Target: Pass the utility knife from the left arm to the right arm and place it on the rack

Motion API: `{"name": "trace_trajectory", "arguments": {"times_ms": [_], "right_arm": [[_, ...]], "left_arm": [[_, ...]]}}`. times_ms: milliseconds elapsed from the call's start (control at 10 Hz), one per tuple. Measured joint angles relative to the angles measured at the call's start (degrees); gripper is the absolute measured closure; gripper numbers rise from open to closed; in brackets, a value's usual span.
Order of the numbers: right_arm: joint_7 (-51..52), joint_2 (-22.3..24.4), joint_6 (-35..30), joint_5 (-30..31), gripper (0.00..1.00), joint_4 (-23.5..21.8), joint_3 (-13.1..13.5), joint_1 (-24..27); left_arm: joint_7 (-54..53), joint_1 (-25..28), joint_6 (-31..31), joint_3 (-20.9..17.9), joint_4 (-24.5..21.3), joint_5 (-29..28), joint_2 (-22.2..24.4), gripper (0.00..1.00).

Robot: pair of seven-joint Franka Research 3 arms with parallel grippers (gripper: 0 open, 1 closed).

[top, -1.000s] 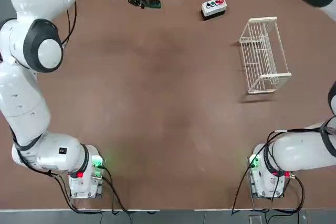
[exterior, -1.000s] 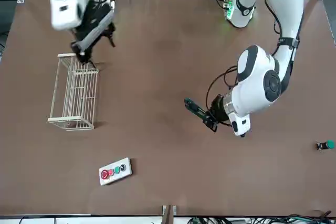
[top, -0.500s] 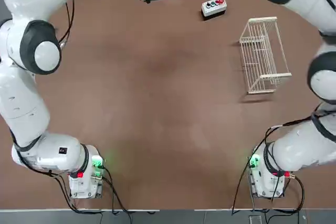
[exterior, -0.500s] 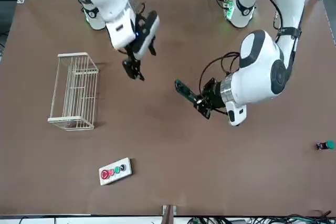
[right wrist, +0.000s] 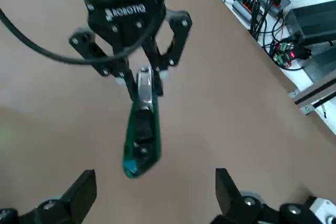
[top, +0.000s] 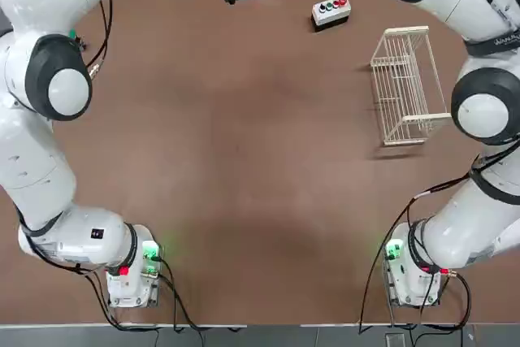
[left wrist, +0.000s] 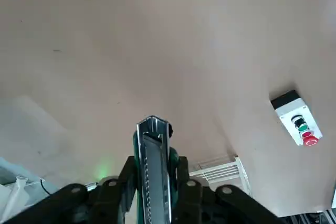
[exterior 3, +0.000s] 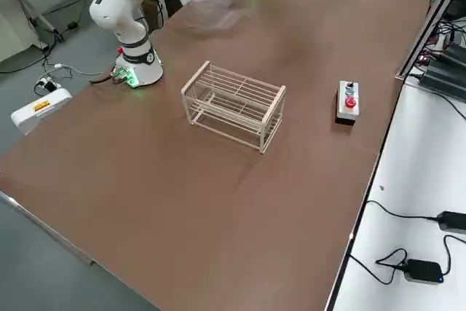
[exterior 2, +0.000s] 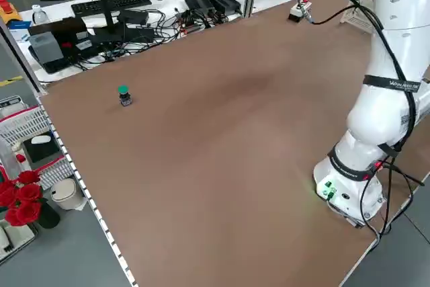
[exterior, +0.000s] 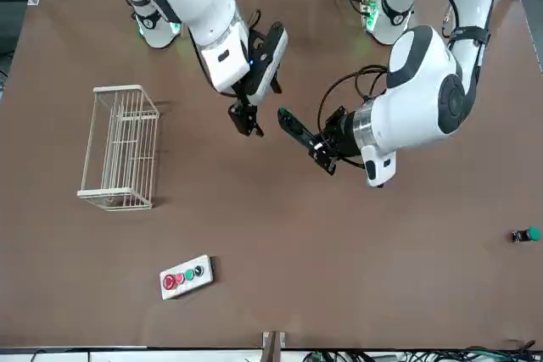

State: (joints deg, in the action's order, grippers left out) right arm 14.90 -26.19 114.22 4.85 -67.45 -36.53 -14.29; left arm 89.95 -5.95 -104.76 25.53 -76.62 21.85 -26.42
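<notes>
Two pincers close together, high over the middle of the tabletop (exterior: 280, 235). Left pincer (exterior: 320, 152) clamped on one end of the utility knife (exterior: 295, 130), green-black stick held out level and pointed toward the other arm; same knife seen in the right wrist view (right wrist: 140, 129), pinched at its upper end between the black fingers (right wrist: 128, 85) of the left pincer, free end hanging out toward the camera. Right pincer (exterior: 248, 120) spread wide, nothing between its fingers, just beside the knife's free tip but apart from it; in its own wrist view (right wrist: 152, 192) both fingers flanking the knife's lower end with clear gaps on each side. Knife (left wrist: 154, 174) also seen end-on between the left pincer's fingers in the left wrist view. White wire rack (exterior: 120, 147) standing upright on the tabletop well apart from both pincers, on the right arm's side. White button box (exterior: 186, 275) near the tabletop's far edge from the robot. Small green-capped knob (exterior: 525, 235) alone on the left arm's side.
</notes>
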Motion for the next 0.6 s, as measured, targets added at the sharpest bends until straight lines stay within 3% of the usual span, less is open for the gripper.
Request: {"name": "trace_trajectory", "arguments": {"times_ms": [600], "right_arm": [[-6.7,-4.0,2.1,6.9,0.01,1.3,-1.0,-4.7]], "left_arm": [[0.5,0.1,0.0,1.1,0.0,0.1,0.0,0.66]]}}
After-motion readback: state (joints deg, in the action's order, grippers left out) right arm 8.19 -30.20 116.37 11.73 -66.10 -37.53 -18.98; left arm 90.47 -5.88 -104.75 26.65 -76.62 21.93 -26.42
